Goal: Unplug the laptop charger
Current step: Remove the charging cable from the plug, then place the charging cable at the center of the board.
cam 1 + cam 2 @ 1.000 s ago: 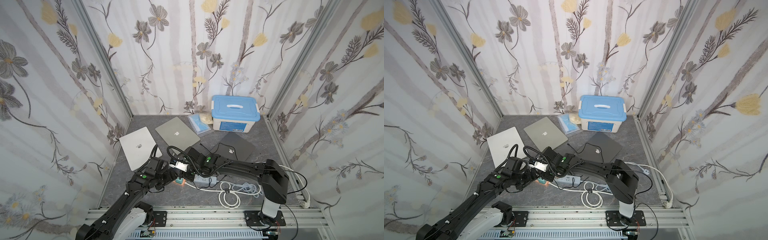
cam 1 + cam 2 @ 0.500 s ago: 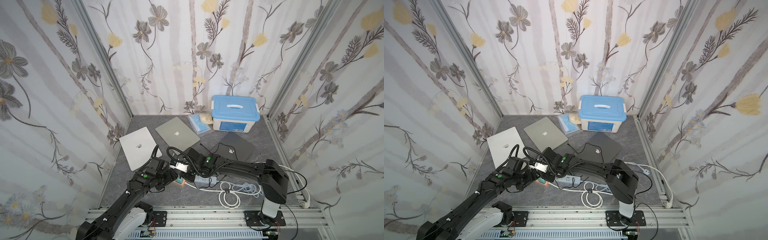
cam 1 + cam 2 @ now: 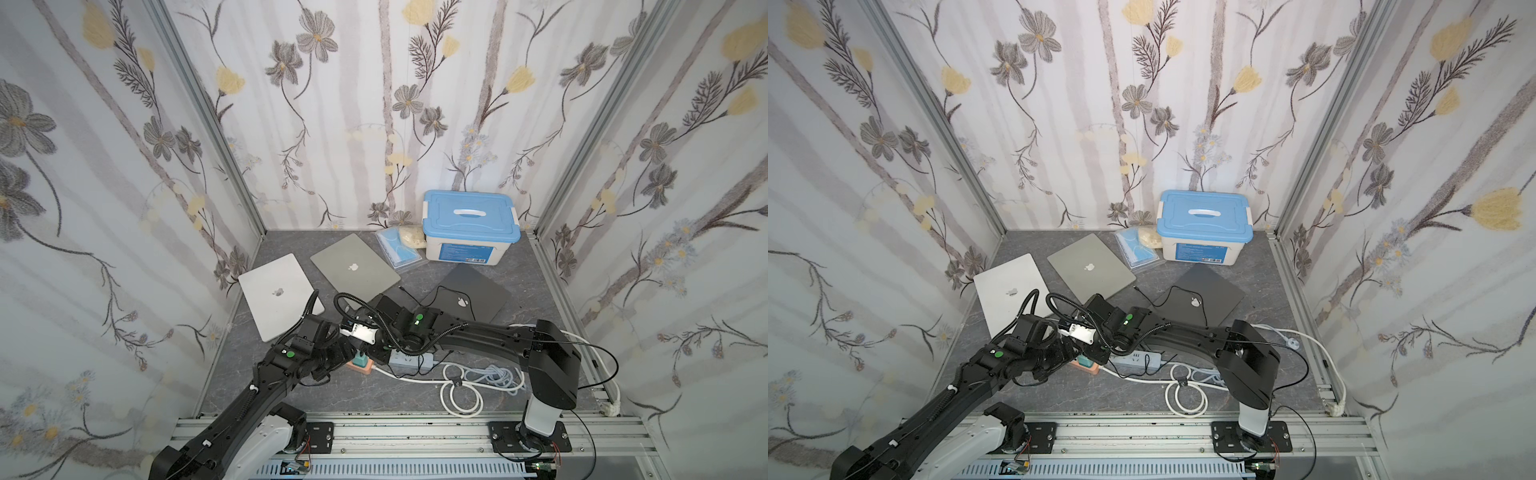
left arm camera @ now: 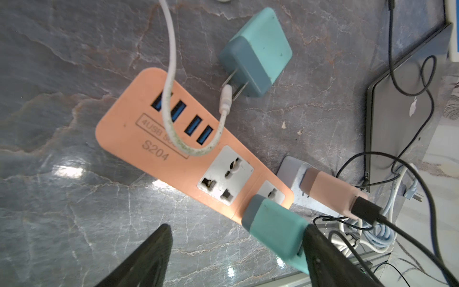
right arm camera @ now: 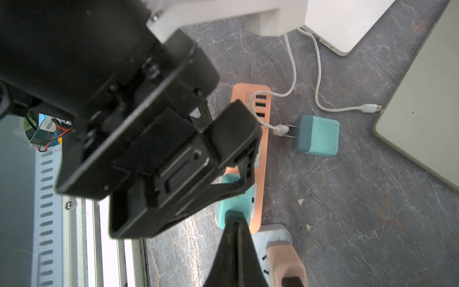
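A teal charger [image 4: 273, 228] stands plugged into the end socket of an orange power strip [image 4: 173, 139], seen in both top views [image 3: 360, 365] [image 3: 1088, 366]. My left gripper [image 4: 238, 251] is open and straddles the charger. One of its fingers [image 4: 323, 251] lies against the charger's side, and the other stands apart from it. My right gripper [image 5: 234, 221] is shut, with its closed tips over the charger's top [image 5: 232, 201]. A peach charger [image 4: 330, 193] sits in a grey strip [image 4: 295, 181], and its black cable runs to the dark laptop [image 3: 469, 293].
A second teal charger [image 4: 258, 49] lies loose beside the orange strip, with a white cable plug at its prongs. A silver laptop [image 3: 278, 295], a grey laptop [image 3: 353, 266] and a blue-lidded box [image 3: 469, 224] lie behind. White cable coils [image 3: 461, 395] lie in front of the right arm.
My right gripper's fingers have closed together above the plugged teal charger. Both arms stay almost where they were, and the left gripper remains open.
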